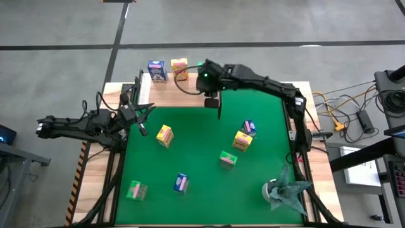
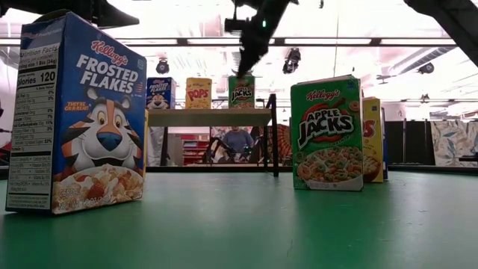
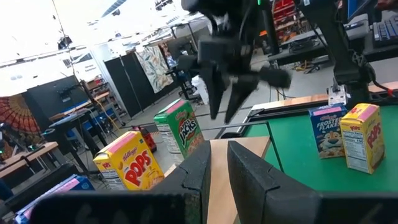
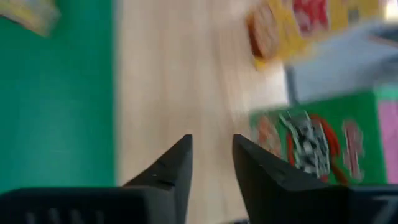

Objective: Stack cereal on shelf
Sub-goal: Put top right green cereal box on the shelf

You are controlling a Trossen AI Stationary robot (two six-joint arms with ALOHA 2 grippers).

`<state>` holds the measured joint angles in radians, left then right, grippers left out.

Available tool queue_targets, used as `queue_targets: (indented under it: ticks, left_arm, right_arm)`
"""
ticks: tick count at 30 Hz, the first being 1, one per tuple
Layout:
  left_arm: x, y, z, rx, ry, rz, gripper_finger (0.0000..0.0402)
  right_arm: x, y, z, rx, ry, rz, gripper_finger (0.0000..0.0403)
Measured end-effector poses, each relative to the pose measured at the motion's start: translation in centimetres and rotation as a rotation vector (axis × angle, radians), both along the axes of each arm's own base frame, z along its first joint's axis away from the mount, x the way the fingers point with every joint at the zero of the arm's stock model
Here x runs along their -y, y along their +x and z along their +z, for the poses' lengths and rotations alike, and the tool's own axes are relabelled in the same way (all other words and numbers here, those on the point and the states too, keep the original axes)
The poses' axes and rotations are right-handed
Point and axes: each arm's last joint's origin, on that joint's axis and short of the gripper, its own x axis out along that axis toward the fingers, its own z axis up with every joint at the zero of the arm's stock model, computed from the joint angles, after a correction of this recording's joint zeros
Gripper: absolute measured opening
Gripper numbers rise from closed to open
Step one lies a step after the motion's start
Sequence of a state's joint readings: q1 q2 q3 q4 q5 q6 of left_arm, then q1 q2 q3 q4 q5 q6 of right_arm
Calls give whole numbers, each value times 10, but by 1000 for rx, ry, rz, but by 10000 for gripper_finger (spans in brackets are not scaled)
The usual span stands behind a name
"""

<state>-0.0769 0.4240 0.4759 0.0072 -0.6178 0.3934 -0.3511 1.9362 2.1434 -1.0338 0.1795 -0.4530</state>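
Blue box (image 2: 78, 116) reads "Kellogg's Frosted Flakes", green box (image 2: 327, 134) "Apple Jacks", yellow box (image 2: 198, 93) "Pops".

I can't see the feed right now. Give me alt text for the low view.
Three small cereal boxes, blue, yellow and green, stand in a row on the wooden shelf, with the right gripper just above the green one. In front, a Frosted Flakes box and an Apple Jacks box stand on the green mat.
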Motion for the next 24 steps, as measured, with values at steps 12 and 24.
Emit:
queue_targets:
  ticks: [12,24]
  left_arm:
    - [0,0,0,0,-2,0,37]
    - [0,0,0,1,-2,0,37]
  right_arm:
    - [20,13,-56,-66,-276,-84,10]
    - [32,10,-63,-56,-290,-113,9]
